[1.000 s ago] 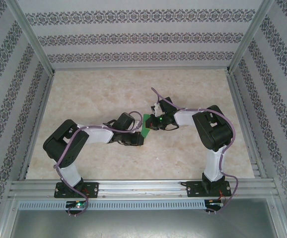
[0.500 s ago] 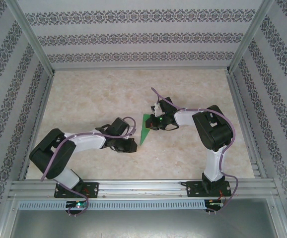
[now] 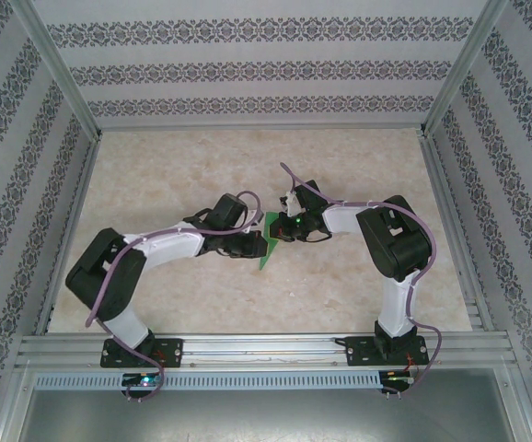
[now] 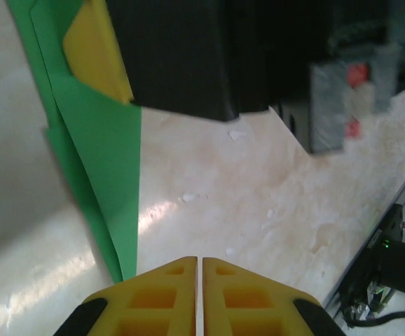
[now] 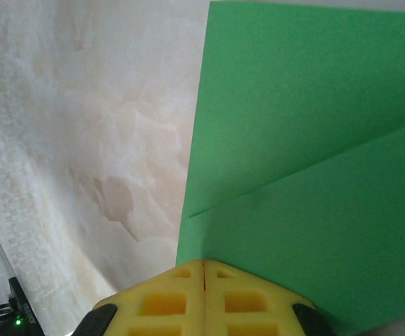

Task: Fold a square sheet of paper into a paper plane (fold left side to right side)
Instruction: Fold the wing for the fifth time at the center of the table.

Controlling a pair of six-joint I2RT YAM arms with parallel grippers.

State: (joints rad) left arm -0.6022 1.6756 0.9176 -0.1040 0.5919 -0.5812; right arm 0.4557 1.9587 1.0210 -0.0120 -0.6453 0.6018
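So the left gripper (image 4: 197,264) is squeezed fully together, and the folded bright green paper sheet (image 4: 111,161) has its pointed tip just off that gripper's left side. The right gripper (image 5: 204,266) is closed too (seam tight), with the paper spreading ahead and to its right.

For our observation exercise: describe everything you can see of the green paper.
The paper is thin, plain bright green and folded into a narrow triangle of overlapping layers, with one layer's edge running diagonally across it. Its sharp tip points toward the arm bases and reaches down toward the marbled table. The right claw is shut on its wide end. The left claw, shut, sits just beside the tip; whether they touch is unclear.
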